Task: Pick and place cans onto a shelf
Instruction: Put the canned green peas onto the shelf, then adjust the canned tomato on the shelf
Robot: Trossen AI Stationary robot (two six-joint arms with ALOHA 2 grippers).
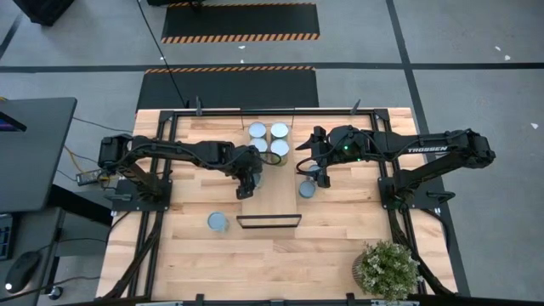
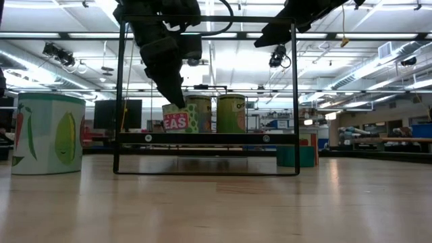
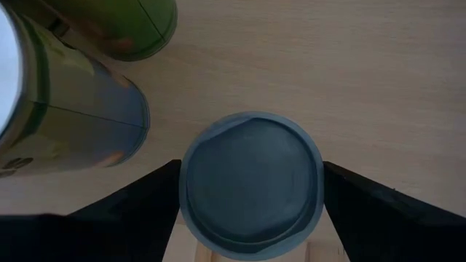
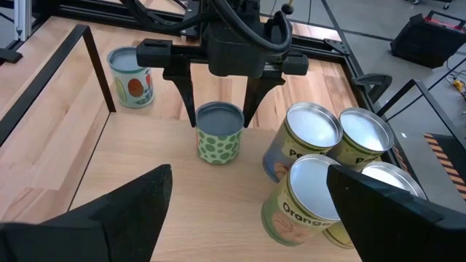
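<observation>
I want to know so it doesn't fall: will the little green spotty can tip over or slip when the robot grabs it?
Probably not. The green spotty can looks short and wide and stands upright on the flat shelf, so it likely resists tipping. The left tool has an open finger on each side, a fairly even squeeze. Its smooth round wall could slip, and on its side it would roll.

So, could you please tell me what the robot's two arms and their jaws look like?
Both arms are dark and jointed. The right arm carries white TROSSEN lettering and a small green light near its wrist. The left gripper has a boxy black body, looping black cables, and two flat tapering black jaws.
</observation>
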